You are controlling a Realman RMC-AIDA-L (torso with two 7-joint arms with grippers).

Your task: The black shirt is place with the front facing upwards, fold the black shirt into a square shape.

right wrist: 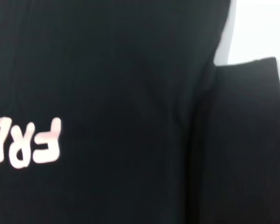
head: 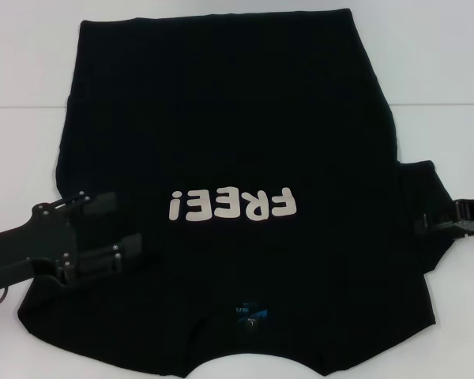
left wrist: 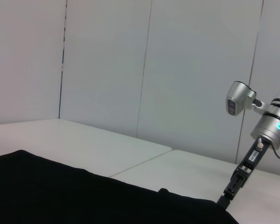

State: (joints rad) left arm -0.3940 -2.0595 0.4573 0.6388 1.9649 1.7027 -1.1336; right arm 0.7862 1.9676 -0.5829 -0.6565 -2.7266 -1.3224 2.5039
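Observation:
The black shirt (head: 221,118) lies flat and front up on the white table, collar toward me. Its pale "FREE!" lettering (head: 231,207) reads upside down, and the blue neck label (head: 247,309) shows at the near edge. My left gripper (head: 118,229) rests open over the shirt's left shoulder area, nothing between its fingers. My right gripper (head: 426,223) sits at the outer edge of the right sleeve (head: 415,189), touching the cloth. The left wrist view shows the shirt (left wrist: 60,191) and the right gripper (left wrist: 226,196) at its edge. The right wrist view shows the shirt (right wrist: 107,70) and sleeve (right wrist: 247,140).
The white table (head: 442,63) shows bare beyond the shirt at the far side and both sides, with a seam (head: 24,106) running across it. Pale wall panels (left wrist: 130,60) stand behind the table. The shirt's far hem lies within the head view.

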